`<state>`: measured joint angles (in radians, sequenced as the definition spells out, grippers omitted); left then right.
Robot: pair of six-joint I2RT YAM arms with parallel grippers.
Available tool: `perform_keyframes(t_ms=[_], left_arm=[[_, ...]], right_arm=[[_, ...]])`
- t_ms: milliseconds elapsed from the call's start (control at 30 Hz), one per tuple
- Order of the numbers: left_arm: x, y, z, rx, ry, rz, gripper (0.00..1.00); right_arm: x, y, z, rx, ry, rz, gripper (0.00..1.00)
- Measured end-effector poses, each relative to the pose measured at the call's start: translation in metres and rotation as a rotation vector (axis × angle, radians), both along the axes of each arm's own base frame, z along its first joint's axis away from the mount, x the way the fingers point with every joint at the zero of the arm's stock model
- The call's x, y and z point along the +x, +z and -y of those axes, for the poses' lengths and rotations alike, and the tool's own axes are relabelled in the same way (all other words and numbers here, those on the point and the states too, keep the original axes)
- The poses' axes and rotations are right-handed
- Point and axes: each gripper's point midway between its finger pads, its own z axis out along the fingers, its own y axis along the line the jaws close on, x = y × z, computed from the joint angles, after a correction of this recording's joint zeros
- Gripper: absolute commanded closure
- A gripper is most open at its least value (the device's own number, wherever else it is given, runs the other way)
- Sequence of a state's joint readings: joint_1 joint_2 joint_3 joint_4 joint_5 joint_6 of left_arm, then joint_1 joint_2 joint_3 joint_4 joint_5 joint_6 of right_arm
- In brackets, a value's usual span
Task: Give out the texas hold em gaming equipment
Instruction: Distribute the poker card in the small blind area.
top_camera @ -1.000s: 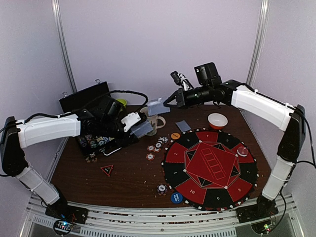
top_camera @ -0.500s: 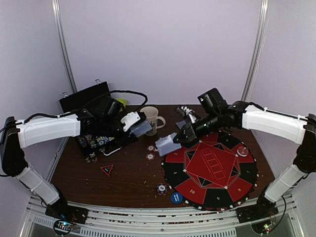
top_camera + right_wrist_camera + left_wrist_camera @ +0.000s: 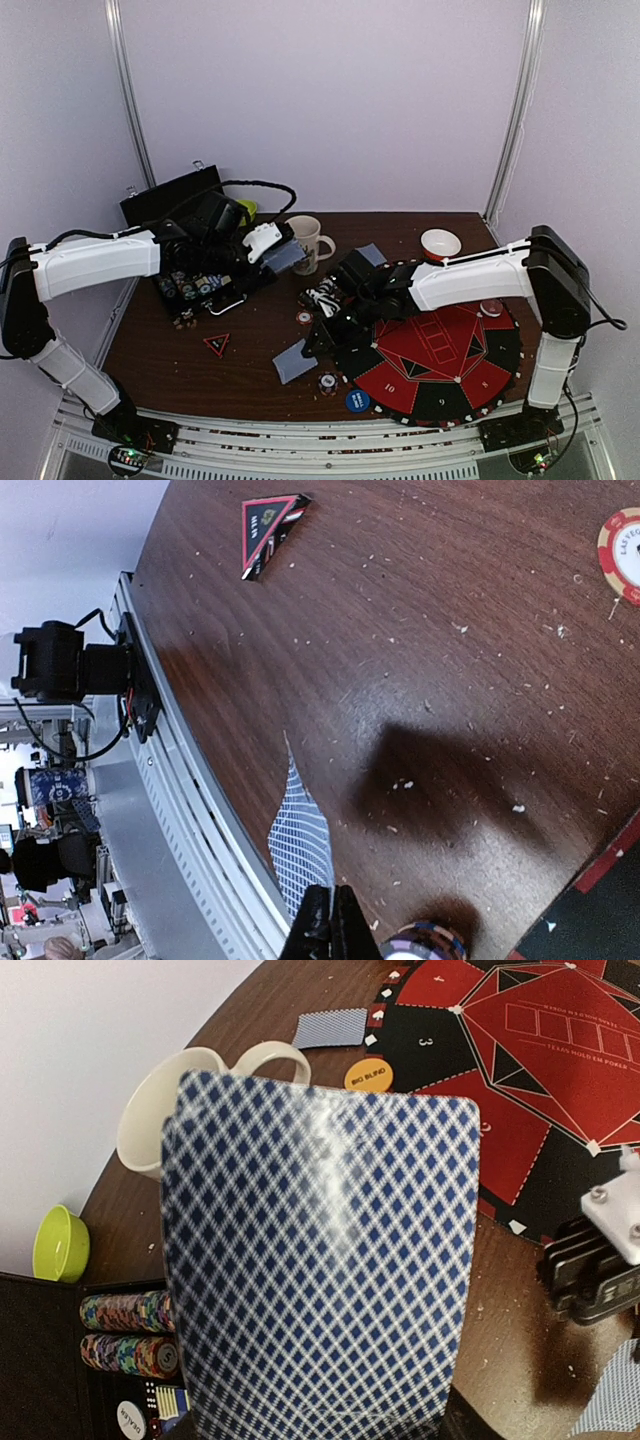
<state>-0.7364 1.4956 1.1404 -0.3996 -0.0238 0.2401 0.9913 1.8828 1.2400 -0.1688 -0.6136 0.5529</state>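
- Top view: a round red-and-black poker mat lies on the brown counter.
- The left arm reaches in well left of the mat. The left jaws hold a deck of cards in the air, beyond the mat's far-left edge.
- The right arm bends across the mat. The right jaws pinch a single playing card low over the counter, just off the mat's left edge.
- A loose card lies face down beyond the mat's far edge.
- A chip stack and a blue disc sit at the mat's near-left rim.
- A red-and-white chip lies left of the mat, and a clear disc rests on its right part.
- Left wrist view: the deck of cards, backs checked blue and white, fills the frame and hides the jaws gripping it.
- Behind the deck stands a white mug. An orange disc marked BIG BLIND lies just off the mat, with the loose card beyond it.
- Racked chips sit far from the mat.
- Right wrist view: the right jaws are closed tight on one edge of the playing card, which shows edge-on. I cannot tell whether it touches the counter.
- The chip stack sits beside the mat's corner.
- A triangular marker lies well away from the mat.
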Motion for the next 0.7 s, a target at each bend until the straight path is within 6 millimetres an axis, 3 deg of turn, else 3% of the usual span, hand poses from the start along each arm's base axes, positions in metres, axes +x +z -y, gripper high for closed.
perform_keyframes(t_ms=[233, 267, 400, 467, 600, 700], left_arm=[[0.001, 0.001, 0.0, -0.002, 0.002, 0.002, 0.47], [0.001, 0.001, -0.001, -0.002, 0.003, 0.002, 0.47], [0.001, 0.001, -0.001, -0.002, 0.003, 0.003, 0.47], [0.001, 0.001, -0.001, -0.003, 0.003, 0.002, 0.47], [0.002, 0.001, -0.001, -0.004, 0.006, 0.004, 0.47], [0.003, 0.001, -0.001, -0.005, 0.006, 0.004, 0.47]], right_arm=[[-0.001, -0.023, -0.027, -0.04, -0.038, -0.034, 0.97], [-0.002, -0.024, -0.03, -0.042, -0.034, -0.036, 0.93], [-0.007, -0.03, -0.029, -0.071, -0.022, -0.051, 0.58], [-0.008, -0.03, -0.027, -0.078, -0.023, -0.058, 0.48], [0.006, -0.014, -0.017, -0.071, -0.055, -0.043, 0.4], [0.033, 0.022, 0.0, -0.026, -0.106, 0.011, 0.26]])
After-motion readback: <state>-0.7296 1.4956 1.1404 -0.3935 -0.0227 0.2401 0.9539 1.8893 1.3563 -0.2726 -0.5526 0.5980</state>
